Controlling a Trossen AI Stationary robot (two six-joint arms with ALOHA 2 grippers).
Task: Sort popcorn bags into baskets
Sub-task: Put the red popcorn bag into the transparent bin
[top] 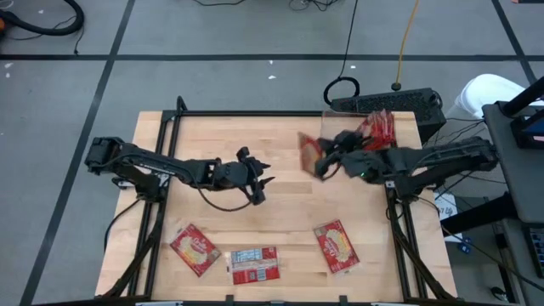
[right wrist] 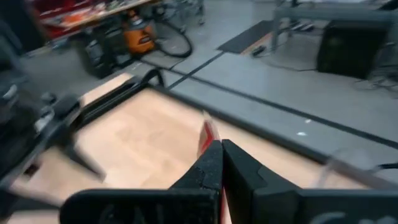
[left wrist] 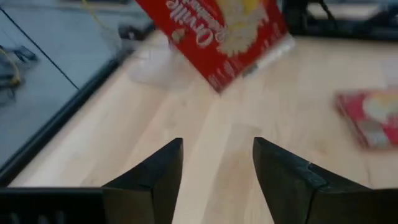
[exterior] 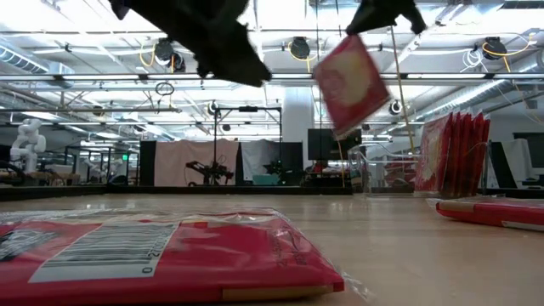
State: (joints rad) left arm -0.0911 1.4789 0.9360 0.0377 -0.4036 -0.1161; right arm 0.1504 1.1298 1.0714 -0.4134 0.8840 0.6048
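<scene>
- A popcorn bag (top: pixel 308 153), light, flat and slick, is pinched by its edge in the right gripper (top: pixel 325 163), beside the clear bin (top: pixel 399 119).
- The left gripper (top: pixel 259 183) hangs released above the tabletop (top: pixel 280 212).

The table (top: pixel 280 200) is pale wood, smooth with a soft sheen and visible plank seams. On it, the popcorn bags (top: pixel 338 246) are wrapped in glossy, crinkled red film that catches the light. At the table's far right corner stands a basket (exterior: pixel 374 174) of clear, see-through plastic. Both grippers' fingers (left wrist: pixel 283 180) look matt black plastic.
</scene>
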